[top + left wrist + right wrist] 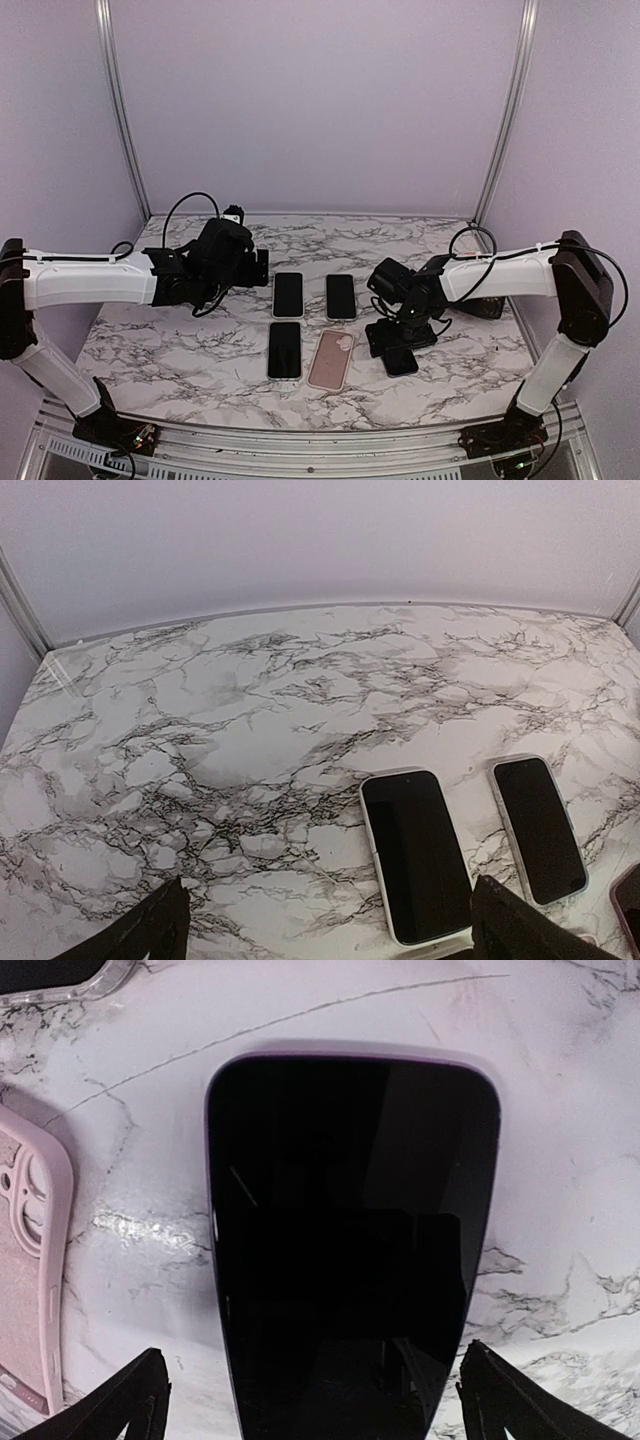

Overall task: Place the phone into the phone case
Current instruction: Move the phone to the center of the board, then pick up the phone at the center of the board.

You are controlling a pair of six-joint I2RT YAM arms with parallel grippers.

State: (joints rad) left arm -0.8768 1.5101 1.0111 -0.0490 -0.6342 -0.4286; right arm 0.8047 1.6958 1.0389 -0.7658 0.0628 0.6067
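Right claw [315, 1405] hangs spread wide, one finger either side of the purple-edged phone [350, 1220], which lies flat on the desk [560, 1110] just beside the pink case [30, 1290]; left claw [325, 935] is spread too, holding nothing; to grip well, I judge, descend squarely and pinch the long edges, clear of the case; counted from above: four phones, the others being far-left phone [287, 294], far-right phone [340, 296] and near phone [285, 350]; one case; two claws.

The top view looks down from high behind the near edge onto the whole marble table [180, 350]; the left wrist view faces across it, sharing two far phones [415, 855] [288, 293]; the right wrist view sits close above one dark phone [350, 1240] [402, 362].
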